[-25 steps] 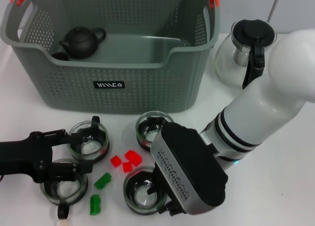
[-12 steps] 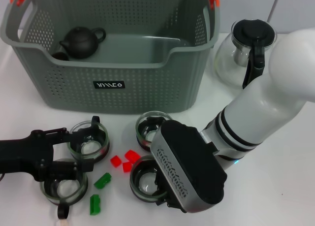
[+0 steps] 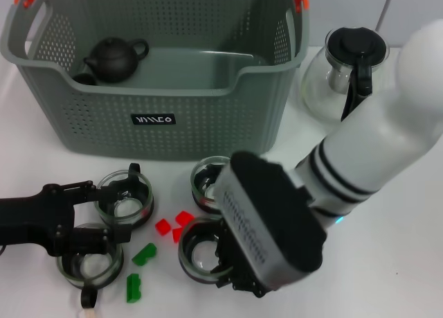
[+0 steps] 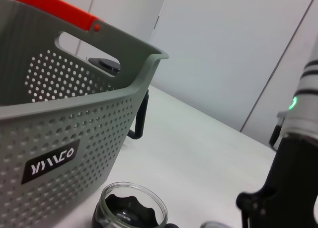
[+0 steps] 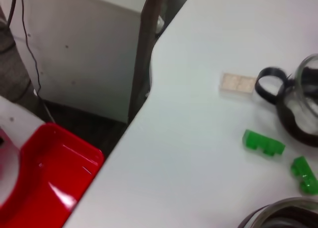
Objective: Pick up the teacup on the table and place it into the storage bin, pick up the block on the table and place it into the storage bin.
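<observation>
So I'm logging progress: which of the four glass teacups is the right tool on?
The teacup nearest the front edge, right of the green blocks. The right tool is at its rim; the others stand apart from it.

In the head view the right arm's housing covers the right tool (image 3: 223, 257), but its fingers grip the glass teacup (image 3: 199, 251) beneath. It also hides part of the second teacup (image 3: 208, 180) behind. The storage bin (image 3: 152, 117) is cut off at the top edge. A pale block (image 3: 86, 313) at the bottom edge is barely in frame. The left wrist view crops the bin's far side.
</observation>
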Motion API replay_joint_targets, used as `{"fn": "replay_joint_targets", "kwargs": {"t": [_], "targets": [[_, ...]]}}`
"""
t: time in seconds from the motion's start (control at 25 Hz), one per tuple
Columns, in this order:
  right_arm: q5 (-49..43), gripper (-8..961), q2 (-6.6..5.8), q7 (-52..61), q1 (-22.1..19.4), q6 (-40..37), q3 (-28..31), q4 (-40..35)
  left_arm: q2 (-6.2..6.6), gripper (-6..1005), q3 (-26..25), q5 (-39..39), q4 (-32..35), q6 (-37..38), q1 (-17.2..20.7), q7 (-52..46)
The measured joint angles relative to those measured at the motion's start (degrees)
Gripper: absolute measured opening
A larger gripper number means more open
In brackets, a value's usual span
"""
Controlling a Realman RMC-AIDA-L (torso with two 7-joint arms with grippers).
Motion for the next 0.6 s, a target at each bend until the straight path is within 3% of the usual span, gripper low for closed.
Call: {"fn": "replay_joint_targets", "kwargs": {"t": [0.36, 0.6], "targets": [[-0.29, 63, -0.42, 7.12, 0.01, -15.01, 13.72, -9.06, 0.0, 904, 0.0, 0.0, 0.08, -1.9, -0.08, 0.02], [4.48, 63, -0.57, 9.15, 1.2, -22.52, 26.11, -14.41, 0.0, 905, 0.0, 0.0, 0.5, -2.28, -0.66, 0.1]]}}
